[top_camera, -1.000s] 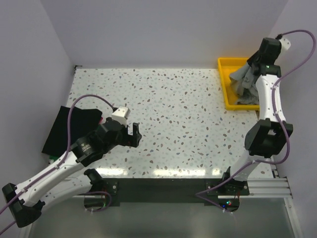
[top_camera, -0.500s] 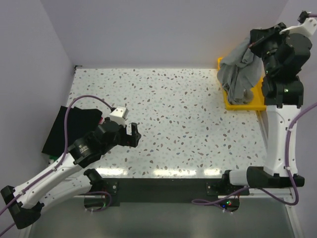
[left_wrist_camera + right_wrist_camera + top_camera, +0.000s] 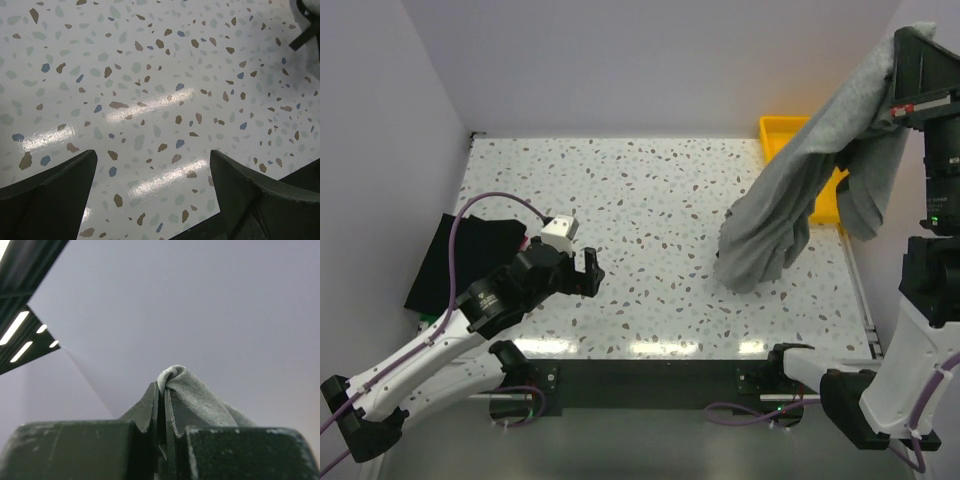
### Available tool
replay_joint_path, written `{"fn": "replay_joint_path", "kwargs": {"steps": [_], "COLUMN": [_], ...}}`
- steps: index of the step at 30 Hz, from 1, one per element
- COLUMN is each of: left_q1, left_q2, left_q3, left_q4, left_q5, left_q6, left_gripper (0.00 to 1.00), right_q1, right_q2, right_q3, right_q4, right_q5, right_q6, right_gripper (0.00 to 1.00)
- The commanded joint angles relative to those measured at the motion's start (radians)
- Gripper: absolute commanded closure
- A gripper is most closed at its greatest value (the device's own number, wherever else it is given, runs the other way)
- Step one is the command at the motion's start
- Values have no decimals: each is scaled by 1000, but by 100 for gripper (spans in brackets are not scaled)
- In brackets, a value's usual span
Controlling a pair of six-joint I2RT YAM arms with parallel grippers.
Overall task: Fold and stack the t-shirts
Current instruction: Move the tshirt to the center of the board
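**Grey t-shirt hangs from the right tool, high above the table**

We see the right tool (image 3: 908,70) raised at the far right, well above the table (image 3: 660,200). Its fingers are pressed together on a bunched fold of the heather-grey t-shirt (image 3: 790,210). In the right wrist view the right tool (image 3: 162,402) pinches a small hump of the grey t-shirt (image 3: 192,392) between its dark pads, with only the plain lilac wall behind it.

From that grip the shirt drapes down and to the left in two long folds. The longer fold ends over the right part of the speckled table; we cannot tell whether its lowest edge touches the surface. The hanging cloth covers most of the yellow tray (image 3: 780,130) at the far right corner, so only the tray's left rim and a small patch show. No logo or print can be read on the folds turned toward us.

The left tool (image 3: 591,270) hovers low over the left part of the table with its fingers spread wide and nothing between them. In the left wrist view the left tool (image 3: 152,160) frames only the bare terrazzo pattern of the table (image 3: 150,75).

A folded black t-shirt (image 3: 470,250) lies at the table's left edge, beside the left arm and well apart from the grey one. A purple cable (image 3: 490,198) loops over it. A round marking on the left arm's joint is too small to read.
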Motion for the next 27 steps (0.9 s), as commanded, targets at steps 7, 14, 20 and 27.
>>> {"fn": "replay_joint_path", "kwargs": {"steps": [7,14,20,27], "left_q1": [-1,-2,-2,-2], "left_q2": [7,1,59,110], "left_q3": [-1,-1,-10,-92], "left_q4": [33,33,45,203], "left_q5": [-9,13,16,165], "left_q6": [11,-44,-116,-197], "left_gripper": [0,0,0,0], "right_q1": [-1,319,459,442], "right_q2": [-1,20,296,697], "right_q3": [-253,-511,-459,-27], "right_q4": [232,328,303,-14], "right_q5": [-275,-122,-22,44], "right_q6": [221,120,17,-141], "right_gripper": [100,100,100,94]}}
